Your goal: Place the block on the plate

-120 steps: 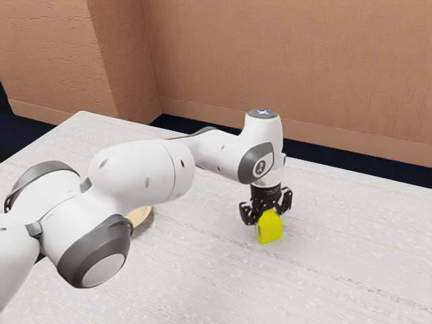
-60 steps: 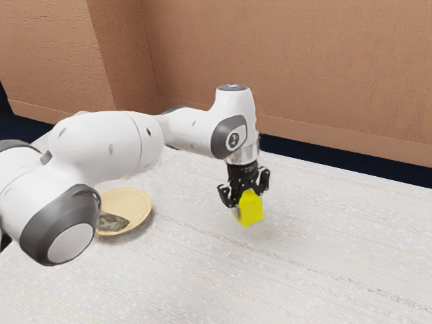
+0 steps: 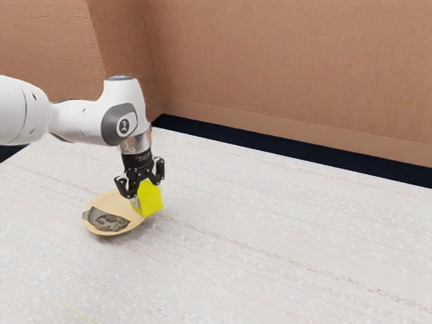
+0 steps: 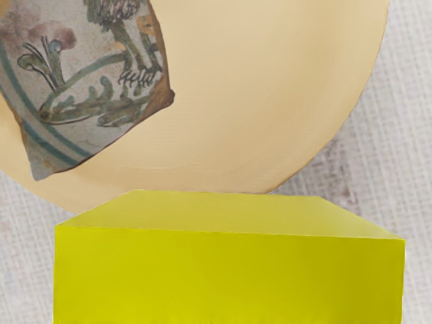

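In the exterior view the tool [image 3: 145, 190] grips the yellow block [image 3: 148, 199], its 2 fingers held apart by it, above the desk [image 3: 270, 270] near the plate's rim [image 3: 106, 200]; the carry seems nearly done.

In the wrist view the block overlaps 1 edge of the plate. Next: move inward, lower, release.

Round cream plate [image 3: 111, 200] | lying flat | yellow block [image 3: 150, 200] | held near rim
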